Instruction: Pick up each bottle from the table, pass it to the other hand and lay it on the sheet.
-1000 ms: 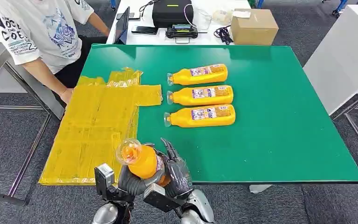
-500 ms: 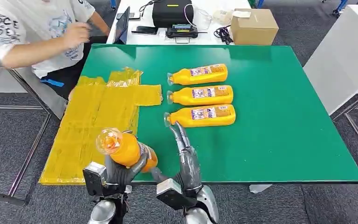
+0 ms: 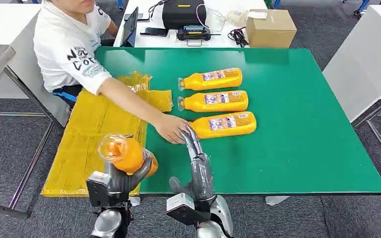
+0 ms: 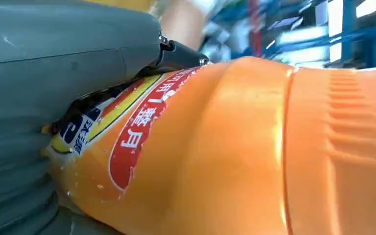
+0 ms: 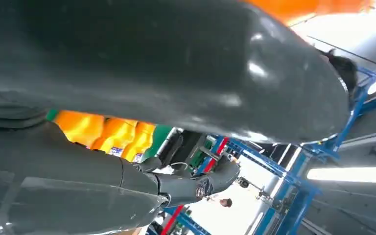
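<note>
Head view. The green counter [image 3: 297, 148] fills the middle of the frame. At lower left the left robot hand [image 3: 124, 179] grasps an orange bottle [image 3: 126, 154], its clear cap end pointing toward the upper left, above the near edge of the yellow sheet [image 3: 92, 144]. The sheet lies over the counter's left side. At lower centre the right robot hand [image 3: 196, 163] is released and holds nothing, its fingers stretched straight up the frame. Its fingertips [image 3: 189, 133] are touching or just beside a person's hand [image 3: 171, 128]. That hand reaches in from the upper left and rests at the cap end of the near bottle [image 3: 223, 124]. Above it lie the middle bottle [image 3: 213, 101] and the far bottle [image 3: 211, 79], all three on their sides, caps to the left. At top centre sit a black case [image 3: 183, 12] and a cardboard box [image 3: 270, 27].

Left wrist view. The held bottle [image 4: 254, 156] takes up most of the frame, its red and yellow label turned to the camera. The grey cover of the left robot hand [image 4: 54, 88] wraps it at the left.

Right wrist view. Grey parts of the right robot hand [image 5: 127, 78] cross the frame with its dark fingers [image 5: 196, 183] extended and nothing between them. Orange bottles [image 5: 107, 134] show at centre left.
</note>
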Controlling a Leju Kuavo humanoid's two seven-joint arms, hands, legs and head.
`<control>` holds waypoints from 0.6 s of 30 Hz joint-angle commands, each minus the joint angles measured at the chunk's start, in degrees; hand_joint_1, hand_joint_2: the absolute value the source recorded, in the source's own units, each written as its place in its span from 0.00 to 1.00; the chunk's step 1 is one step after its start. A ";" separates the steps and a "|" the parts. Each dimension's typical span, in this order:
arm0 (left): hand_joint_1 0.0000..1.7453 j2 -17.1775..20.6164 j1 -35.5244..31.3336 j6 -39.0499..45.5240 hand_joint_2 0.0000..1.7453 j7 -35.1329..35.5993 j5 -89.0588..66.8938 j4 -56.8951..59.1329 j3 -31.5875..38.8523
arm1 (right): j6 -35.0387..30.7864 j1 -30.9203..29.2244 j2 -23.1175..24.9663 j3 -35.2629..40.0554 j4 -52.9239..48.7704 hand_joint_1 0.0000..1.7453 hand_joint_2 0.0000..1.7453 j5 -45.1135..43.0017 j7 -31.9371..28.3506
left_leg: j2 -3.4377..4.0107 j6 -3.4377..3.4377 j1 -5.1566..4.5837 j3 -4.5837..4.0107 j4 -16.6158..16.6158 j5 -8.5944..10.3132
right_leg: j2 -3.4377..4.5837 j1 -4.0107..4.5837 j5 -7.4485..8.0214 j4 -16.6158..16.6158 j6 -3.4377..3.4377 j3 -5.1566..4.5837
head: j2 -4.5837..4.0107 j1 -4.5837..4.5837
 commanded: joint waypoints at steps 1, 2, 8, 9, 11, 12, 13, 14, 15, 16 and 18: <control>1.00 3.16 -14.11 12.11 1.00 4.54 -44.44 13.47 11.50 | 3.72 -3.22 -0.26 3.23 -3.50 0.00 0.00 -2.53 -0.46 | 0.02 -0.11 0.05 0.09 -0.03 0.03 | 0.00 0.05 0.02 0.00 -0.14 0.07 | 0.00 0.02; 1.00 3.26 -16.09 12.11 1.00 5.13 -48.45 16.20 13.46 | 3.75 -3.44 -0.28 3.43 -4.15 0.00 0.00 -2.55 -0.44 | 0.08 -0.18 0.11 0.12 0.03 0.01 | 0.06 0.12 0.02 0.04 -0.21 0.11 | 0.00 0.02; 1.00 6.78 -23.88 12.11 1.00 10.15 -60.05 25.48 21.31 | 3.31 -2.84 -1.03 4.36 -9.32 0.00 0.00 -4.34 -1.53 | 0.13 -0.14 0.08 0.13 -0.02 0.10 | 0.08 0.07 0.06 0.04 -0.16 0.09 | 0.00 0.00; 1.00 6.96 -24.22 12.11 1.00 10.03 -59.53 26.15 22.02 | 3.35 -2.83 -1.11 4.46 -9.49 0.00 0.00 -4.44 -1.49 | 0.14 -0.18 0.13 0.18 0.00 0.06 | 0.09 0.13 0.04 0.03 -0.21 0.17 | 0.00 0.02; 1.00 8.11 -24.87 12.11 1.00 11.11 -62.18 27.65 23.42 | 3.55 -2.93 -1.35 4.76 -9.29 0.00 0.00 -4.73 -1.20 | 0.20 -0.20 0.15 0.25 -0.01 0.04 | 0.15 0.15 0.02 0.02 -0.23 0.22 | 0.00 0.00; 1.00 8.52 -25.08 12.11 1.00 11.78 -63.14 28.17 23.40 | 3.74 -2.92 -1.34 4.75 -9.08 0.00 0.00 -4.94 -1.05 | 0.17 -0.16 0.12 0.20 -0.02 0.06 | 0.13 0.11 0.03 0.02 -0.18 0.18 | 0.00 0.00; 1.00 8.92 -25.02 12.11 1.00 12.57 -65.12 27.77 23.55 | 3.80 -2.97 -1.33 4.79 -8.59 0.00 0.00 -5.06 -1.05 | 0.13 -0.12 0.11 0.16 -0.02 0.07 | 0.10 0.09 0.04 0.02 -0.14 0.16 | 0.00 0.00; 1.00 9.28 -25.76 12.11 1.00 12.56 -64.45 29.85 23.64 | 3.99 -3.01 -1.31 4.84 -8.05 0.00 0.00 -5.18 -1.02 | 0.20 -0.15 0.14 0.23 -0.02 0.03 | 0.16 0.13 0.02 0.01 -0.18 0.21 | 0.00 0.00; 1.00 9.61 -25.68 12.11 1.00 13.14 -65.53 29.52 23.38 | 4.31 -3.05 -1.19 4.82 -7.50 0.00 0.00 -5.36 -0.94 | 0.16 -0.13 0.11 0.17 -0.03 0.06 | 0.12 0.09 0.04 0.02 -0.14 0.16 | 0.00 0.00; 1.00 9.91 -25.72 12.11 1.00 13.68 -65.68 29.62 23.00 | 4.46 -3.02 -1.14 4.85 -7.10 0.00 0.00 -5.41 -1.02 | 0.17 -0.16 0.14 0.23 -0.02 0.03 | 0.12 0.13 0.01 0.02 -0.18 0.23 | 0.00 0.00; 1.00 9.82 -24.95 12.11 1.00 14.48 -66.42 27.91 22.97 | 4.55 -2.96 -1.03 4.84 -6.75 0.00 0.00 -5.49 -1.10 | 0.12 -0.17 0.17 0.21 0.01 0.04 | 0.07 0.15 0.00 0.03 -0.19 0.22 | 0.00 0.02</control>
